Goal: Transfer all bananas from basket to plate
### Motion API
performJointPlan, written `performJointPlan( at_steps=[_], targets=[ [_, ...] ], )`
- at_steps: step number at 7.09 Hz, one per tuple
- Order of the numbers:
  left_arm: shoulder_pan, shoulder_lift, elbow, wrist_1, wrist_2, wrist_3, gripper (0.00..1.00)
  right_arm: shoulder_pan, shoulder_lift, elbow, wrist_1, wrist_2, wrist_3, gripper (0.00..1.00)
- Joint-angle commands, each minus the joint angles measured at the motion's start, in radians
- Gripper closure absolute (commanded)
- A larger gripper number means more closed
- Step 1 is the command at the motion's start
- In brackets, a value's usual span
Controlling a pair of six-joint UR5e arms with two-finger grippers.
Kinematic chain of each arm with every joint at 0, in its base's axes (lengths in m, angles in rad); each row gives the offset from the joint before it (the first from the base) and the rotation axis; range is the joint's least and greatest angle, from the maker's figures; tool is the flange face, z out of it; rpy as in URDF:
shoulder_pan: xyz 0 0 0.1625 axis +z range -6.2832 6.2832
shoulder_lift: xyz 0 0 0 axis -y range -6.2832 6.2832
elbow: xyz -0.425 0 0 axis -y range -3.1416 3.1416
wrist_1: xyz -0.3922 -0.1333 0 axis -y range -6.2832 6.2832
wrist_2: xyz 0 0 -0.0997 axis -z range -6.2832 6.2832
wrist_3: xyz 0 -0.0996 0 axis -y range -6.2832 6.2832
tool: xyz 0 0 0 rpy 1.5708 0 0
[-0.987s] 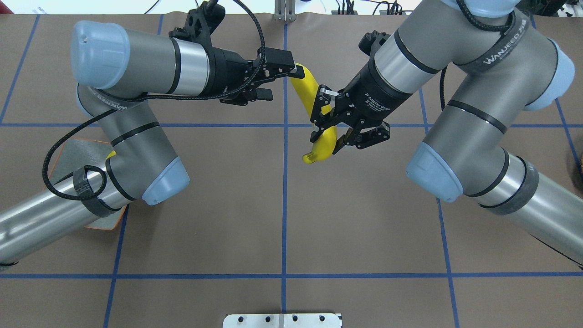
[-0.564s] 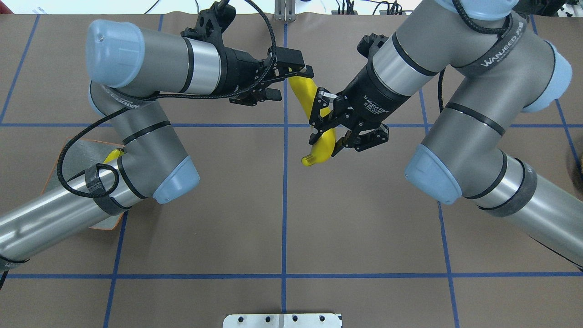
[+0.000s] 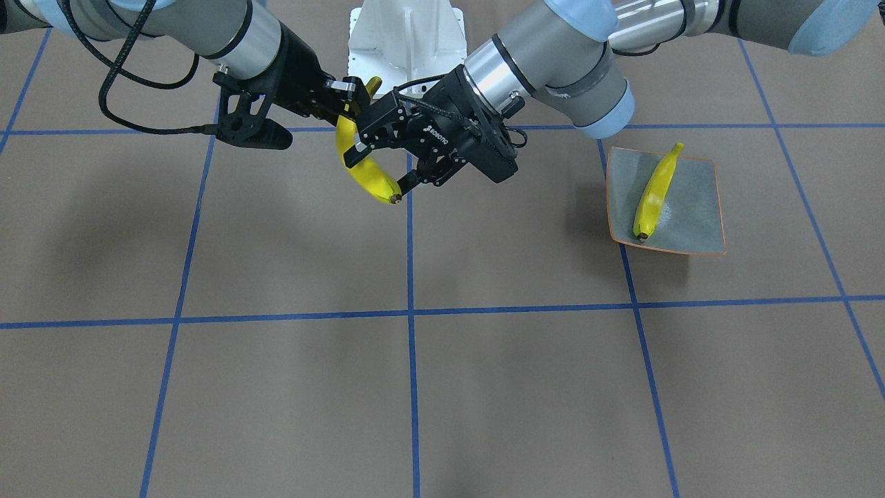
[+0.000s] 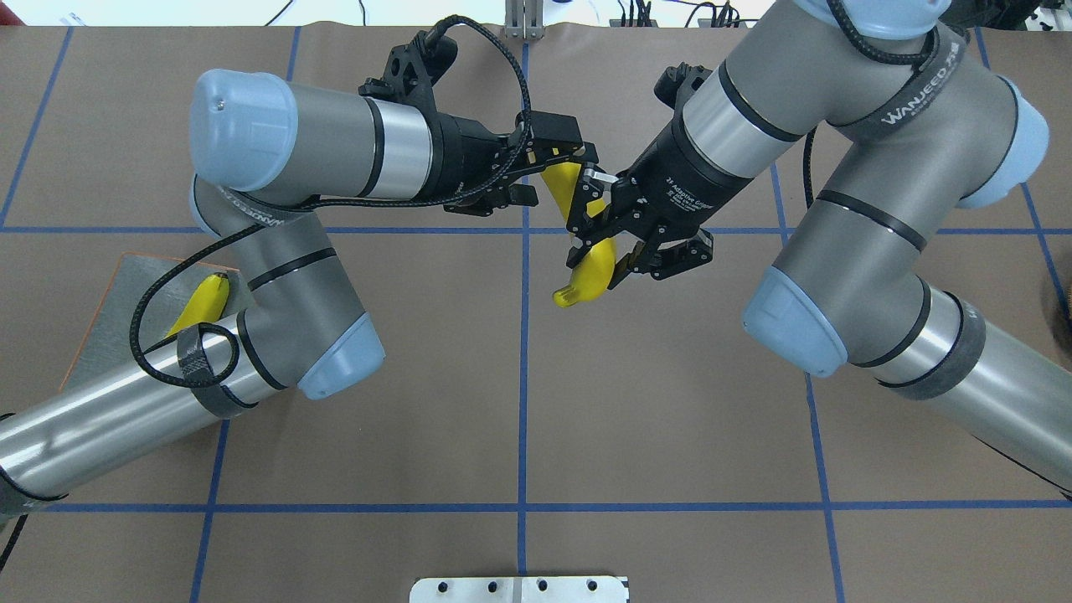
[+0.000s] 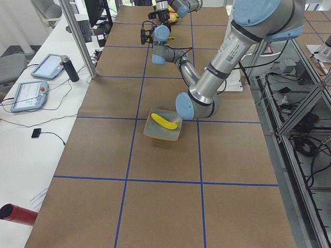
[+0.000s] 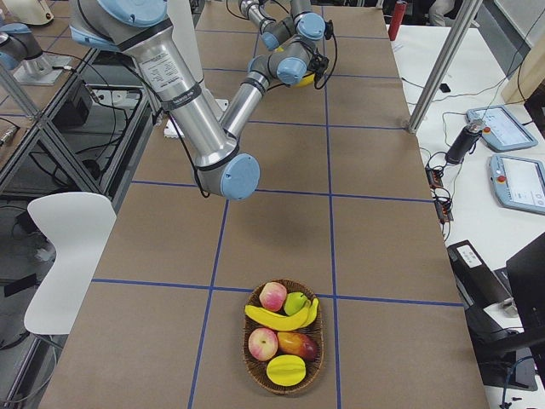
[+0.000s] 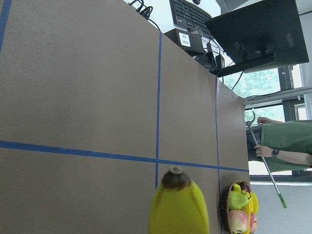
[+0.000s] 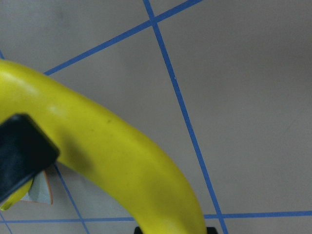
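Observation:
My right gripper (image 4: 596, 243) is shut on a yellow banana (image 4: 586, 272) and holds it in the air over the middle of the table; its pad and the banana fill the right wrist view (image 8: 112, 156). My left gripper (image 4: 559, 176) is open, its jaws on either side of that banana's far end (image 3: 377, 181). That end shows low in the left wrist view (image 7: 178, 207). A second banana (image 3: 655, 190) lies on the grey-blue, orange-rimmed plate (image 3: 691, 214) at my left. More bananas (image 6: 277, 320) lie in the basket (image 6: 244, 341).
The wicker basket stands far out at my right end of the table and also holds apples and other fruit. My left arm's elbow (image 4: 335, 360) hangs over the plate's edge. Blue tape lines cross the brown table.
My left arm has moved right and nearer, bringing its open jaws around the banana's far end. My right gripper has kept hold of the banana and barely moved.

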Motion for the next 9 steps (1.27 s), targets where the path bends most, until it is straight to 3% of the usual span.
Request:
performJointPlan(
  at_steps=[1,4,7,8,9],
  targets=[
    [0.004,-0.007,0.0,0.001,0.003,-0.029,0.19,0.0,-0.003,-0.001,0.0,-0.001,-0.001,1.0],
    [0.004,-0.016,0.006,0.001,0.004,-0.03,0.3,0.0,-0.003,0.004,0.002,0.0,0.001,1.0],
    [0.004,-0.016,0.015,0.001,0.004,-0.03,0.51,0.0,-0.003,0.004,0.002,0.0,0.001,1.0],
    [0.003,-0.016,0.015,0.001,0.004,-0.032,0.67,-0.003,-0.003,0.004,0.002,0.0,-0.001,1.0],
    [0.003,-0.018,0.015,0.001,0.004,-0.035,0.99,-0.006,-0.003,0.002,0.002,0.0,-0.002,1.0]
  ],
)
